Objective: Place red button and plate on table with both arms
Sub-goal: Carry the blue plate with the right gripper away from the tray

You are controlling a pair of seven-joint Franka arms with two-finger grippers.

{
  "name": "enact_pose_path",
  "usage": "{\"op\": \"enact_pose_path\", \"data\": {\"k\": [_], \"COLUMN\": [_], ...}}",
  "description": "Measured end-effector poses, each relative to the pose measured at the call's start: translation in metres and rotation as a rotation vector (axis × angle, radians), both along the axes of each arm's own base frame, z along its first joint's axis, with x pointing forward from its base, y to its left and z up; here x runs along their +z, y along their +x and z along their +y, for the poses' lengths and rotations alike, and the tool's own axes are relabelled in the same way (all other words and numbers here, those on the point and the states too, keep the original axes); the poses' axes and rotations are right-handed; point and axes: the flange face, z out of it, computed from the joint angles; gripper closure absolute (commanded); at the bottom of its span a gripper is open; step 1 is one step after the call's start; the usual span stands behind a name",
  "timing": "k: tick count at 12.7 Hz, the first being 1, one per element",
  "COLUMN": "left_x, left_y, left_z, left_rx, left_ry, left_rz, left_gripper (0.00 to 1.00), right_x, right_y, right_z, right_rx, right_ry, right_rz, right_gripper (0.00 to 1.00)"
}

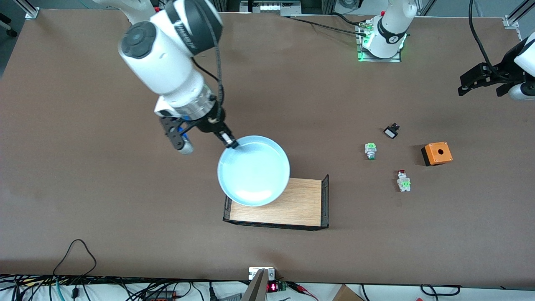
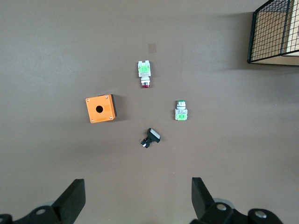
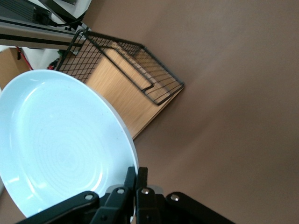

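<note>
Right gripper (image 1: 231,143) pinches the plate (image 1: 253,170) by its rim, holding it over the wood tray (image 1: 292,205), not yet set on the table (image 1: 104,188). Red button (image 1: 403,180) already lies on the table, below the waiting left gripper (image 2: 138,198), jaws spread, empty.

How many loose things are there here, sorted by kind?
Plates: 1, the plate, held by the right gripper over the tray
Trays: 1, the wooden tray
Push-buttons: 2, the red button and the green button
Switches: 1, the black-and-white switch
Boxes: 1, the orange box
Total: 6
</note>
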Motion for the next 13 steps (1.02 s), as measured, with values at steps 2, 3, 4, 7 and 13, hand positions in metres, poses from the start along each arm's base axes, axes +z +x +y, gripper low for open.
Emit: {"op": "enact_pose_path", "data": {"k": [2, 3, 4, 7, 13], "left_x": [0.000, 0.000, 0.001, 0.004, 0.006], "left_y": [0.000, 0.000, 0.000, 0.000, 0.000], "left_z": [0.004, 0.005, 0.005, 0.005, 0.007], "left_rx": [0.007, 0.009, 0.010, 0.010, 0.012], "left_ry": [0.000, 0.000, 0.000, 0.000, 0.000], "left_rz": [0.000, 0.000, -0.001, -0.009, -0.014], "left_gripper": [0.00, 0.00, 0.00, 0.00, 0.00], "right_x": [-0.001, -0.003, -0.005, -0.014, -0.073], "right_y": [0.011, 0.015, 0.019, 0.028, 0.020], "right_z": [-0.048, -0.074, -0.102, -0.179, -0.292], "right_rx": [0.089, 0.125, 0.166, 0.279, 0.527], "right_ry": [-0.041, -0.056, -0.069, -0.086, -0.141], "right_rz": [0.032, 0.052, 0.076, 0.137, 0.215], "right_gripper": [1.00, 1.00, 1.00, 1.00, 1.00]}}
